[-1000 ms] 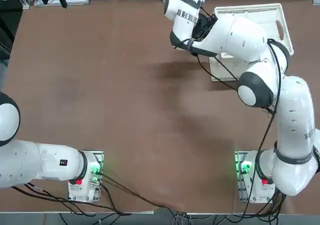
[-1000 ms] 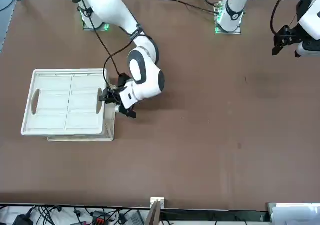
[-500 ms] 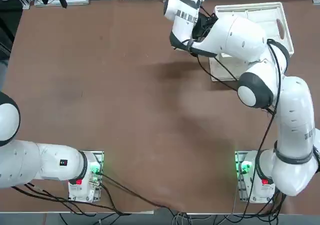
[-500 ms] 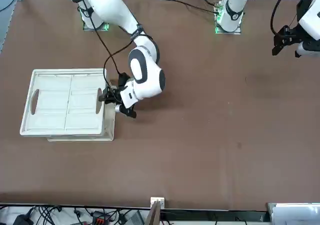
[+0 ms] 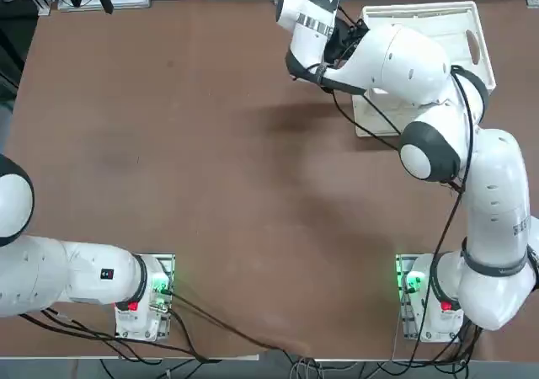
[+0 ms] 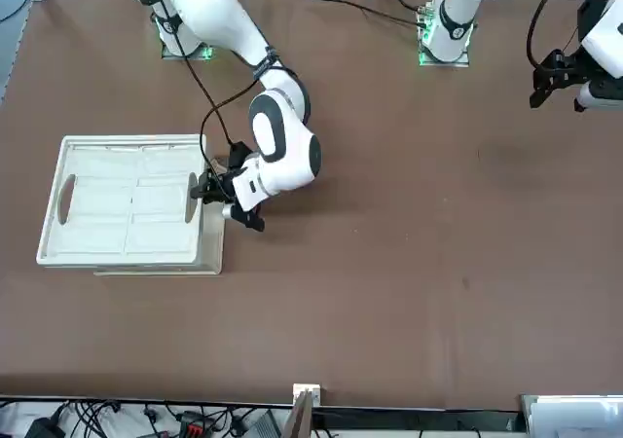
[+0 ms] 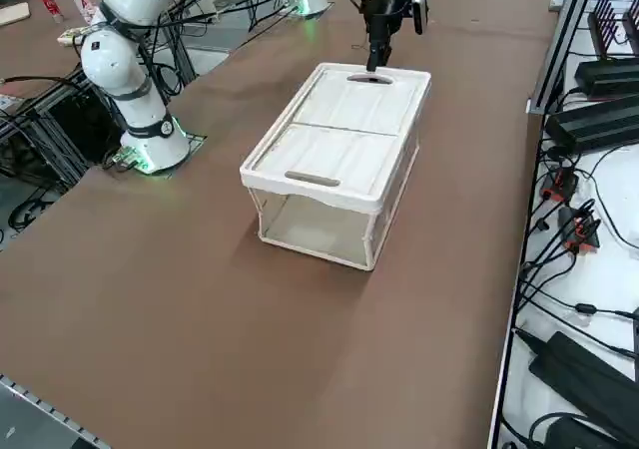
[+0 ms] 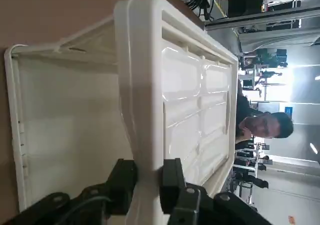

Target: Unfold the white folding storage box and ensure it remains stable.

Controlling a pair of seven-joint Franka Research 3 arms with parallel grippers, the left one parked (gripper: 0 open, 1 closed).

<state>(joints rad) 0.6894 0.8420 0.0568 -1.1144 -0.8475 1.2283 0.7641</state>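
- At the far right part of the brown table (image 7: pixel 200 299), the white plastic folding storage box (image 7: pixel 329 150) stands raised, its panelled top with two oval handle holes held above a rectangular base frame (image 7: pixel 310 255).
- The step in hand looks like the middle of the unfolding: height has been gained, but the end facing the right side camera is open, and the wrist view looks into another opening below the top, at the end by the gripper.
- The right gripper (image 8: pixel 148 166) is at the box's edge that faces the middle of the table, with one black finger (image 8: pixel 123 177) on the inner side and the other on the outer face of the thick white top rim (image 8: pixel 144 110).
- Its fingers are partly apart and appear to pinch that rim between them; nothing else seems to be in their hold.
- Next, I judge, the rim should be kept level and supported while the hinged end panels are brought into place, one after the other, so that they brace the frame.
- Letting go before those ends are braced could let the box lean or fold down; a slow release, with a check that it stands by itself, would suit the demand for stability.
- Beyond the box, the wrist view also shows a person (image 8: pixel 265 125) in the room, a hand near the chin.
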